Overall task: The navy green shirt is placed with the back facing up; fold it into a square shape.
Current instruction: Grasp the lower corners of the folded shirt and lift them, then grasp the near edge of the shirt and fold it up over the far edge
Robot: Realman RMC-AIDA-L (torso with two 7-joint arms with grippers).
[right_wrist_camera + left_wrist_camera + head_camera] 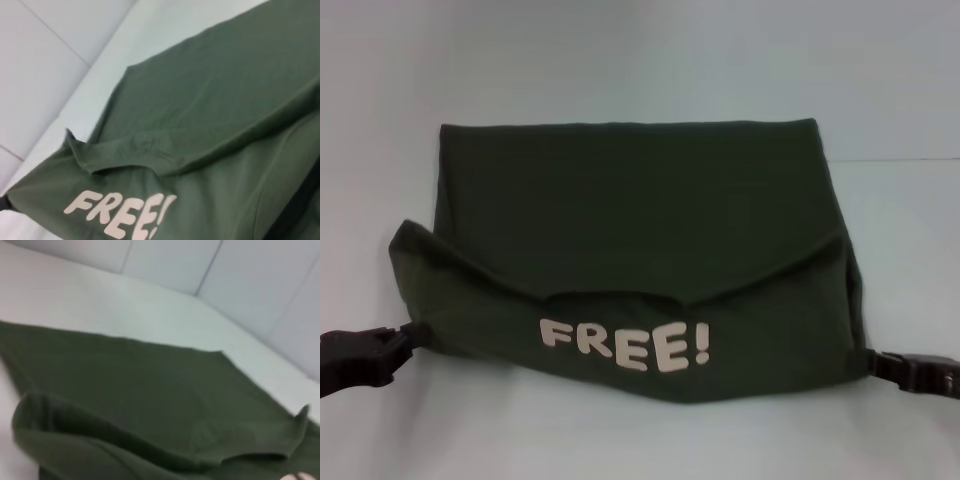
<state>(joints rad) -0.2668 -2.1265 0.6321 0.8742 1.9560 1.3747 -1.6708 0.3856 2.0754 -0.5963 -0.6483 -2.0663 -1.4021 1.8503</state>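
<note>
My left claw (408,338) grips the near left corner of the navy green shirt (630,200), and my right claw (872,362) grips the near right corner. Both are clenched on cloth at the garment's outer edges, with the shirt stretched between them. Everything now turns on this: the bulk of the shirt lies forward of both claws, away from me, and its long axis runs side to side, from one claw to the other. Neither arm is nearer; they hold matching ends of one lifted band.

That band is the near part of the shirt, raised and turned over so its printed face shows, with the cream letters "FREE!" (625,345) facing me. Behind it the plain side lies flat on the pale bench (640,60), its far edge straight.

The fabric is soft, matte dark olive cotton that sags in a shallow curve between my grips and bunches at each pinched corner. I judge the fold must travel forward evenly, both claws together, or the edge will skew.
</note>
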